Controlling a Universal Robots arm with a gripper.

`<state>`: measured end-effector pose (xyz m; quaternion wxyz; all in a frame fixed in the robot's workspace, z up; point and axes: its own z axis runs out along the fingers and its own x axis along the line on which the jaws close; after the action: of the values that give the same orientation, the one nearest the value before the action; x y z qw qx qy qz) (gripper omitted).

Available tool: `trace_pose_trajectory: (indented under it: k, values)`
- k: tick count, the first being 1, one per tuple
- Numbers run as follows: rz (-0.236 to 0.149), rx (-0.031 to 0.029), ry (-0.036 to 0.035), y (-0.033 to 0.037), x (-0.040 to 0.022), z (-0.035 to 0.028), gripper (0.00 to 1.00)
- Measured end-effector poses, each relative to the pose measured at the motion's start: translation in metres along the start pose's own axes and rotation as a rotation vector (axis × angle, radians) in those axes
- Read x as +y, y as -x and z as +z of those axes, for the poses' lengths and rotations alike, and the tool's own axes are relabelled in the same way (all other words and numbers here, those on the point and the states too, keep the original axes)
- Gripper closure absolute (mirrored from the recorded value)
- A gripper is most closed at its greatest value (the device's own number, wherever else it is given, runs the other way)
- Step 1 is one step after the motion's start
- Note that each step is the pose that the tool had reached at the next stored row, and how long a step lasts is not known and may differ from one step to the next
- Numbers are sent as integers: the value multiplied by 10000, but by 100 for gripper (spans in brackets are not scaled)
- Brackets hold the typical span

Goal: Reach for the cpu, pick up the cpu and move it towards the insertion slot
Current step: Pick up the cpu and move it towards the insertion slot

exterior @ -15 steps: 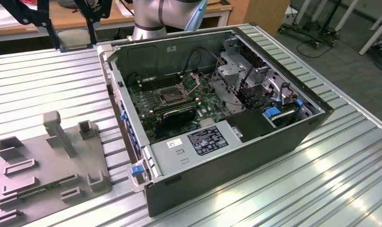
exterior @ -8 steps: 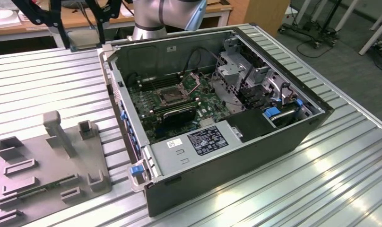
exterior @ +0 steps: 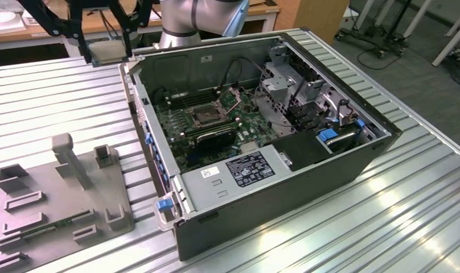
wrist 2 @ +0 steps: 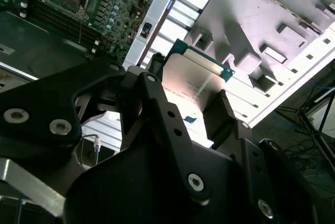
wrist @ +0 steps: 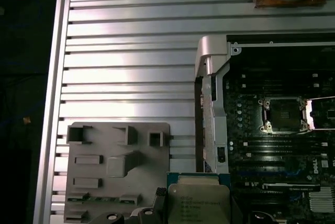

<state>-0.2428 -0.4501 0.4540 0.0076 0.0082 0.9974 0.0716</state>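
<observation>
I have the cpu clamped between the black fingers of my gripper, which are about half open on its edges; in the second wrist view its silvery top with the thin green rim faces the camera, tilted and lifted clear of the table. In the exterior view I see the gripper high above the ribbed metal table, just beyond the exterior view's left wall of the open computer case, with the pale chip held at its tips. The insertion slot sits well apart from the chip, down inside the case on the green motherboard, its dark square framed by a silvery bracket. In the first wrist view the cpu hangs over the edge of the case, between the grey plastic fixture on the table and the motherboard, and the insertion slot lies farther in, with its bracket lid standing open beside it. The fixture rests on the table on the exterior view's left, apart from the case, and a thin green memory stick lies in one of its grooves.
</observation>
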Motion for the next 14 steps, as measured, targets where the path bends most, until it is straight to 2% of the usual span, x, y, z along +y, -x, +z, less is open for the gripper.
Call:
trace_pose_trajectory:
  k: [2, 8, 14]
  values:
    - [-3, -14, -2, 25, 1, 11, 45]
    - [-4, -34, 0, 272, 4, 28, 45]
    - [-6, -41, 0, 441, 5, 39, 45]
